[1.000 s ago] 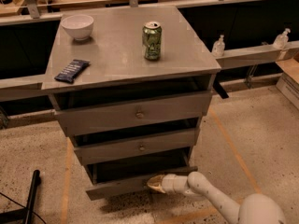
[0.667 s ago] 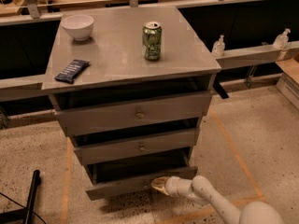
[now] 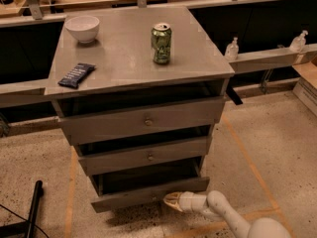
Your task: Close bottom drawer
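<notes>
Camera view looks down at the front of the grey cabinet point(image 3: 148, 85), and you can see its bottom drawer point(image 3: 143, 195) standing pulled out, the slim front well forward of the frame and the dark inside of the box showing behind it. That front sits slightly askew, its left end lower in the picture than its right. Your hand point(image 3: 171, 200) is low down at the right part of that drawer front, its pale tip pointing left and touching or just beside the front's lower edge; the hand is clenched. The white arm point(image 3: 225, 213) runs back from it to the lower right corner. A small knob shows faintly on the bottom drawer, just left of the hand. Above it, the middle drawer point(image 3: 124, 158) and the taller top drawer point(image 3: 109, 125) each stand a little out, both with a small round knob at the centre. On the tabletop point(image 3: 124, 58) you have a white bowl point(image 3: 82, 28) at the back left, a dark blue packet point(image 3: 77, 75) near the left front edge, and a green can point(image 3: 161, 43) upright towards the right. Orange tape lines point(image 3: 247, 157) cross the speckled floor point(image 3: 277, 133).
</notes>
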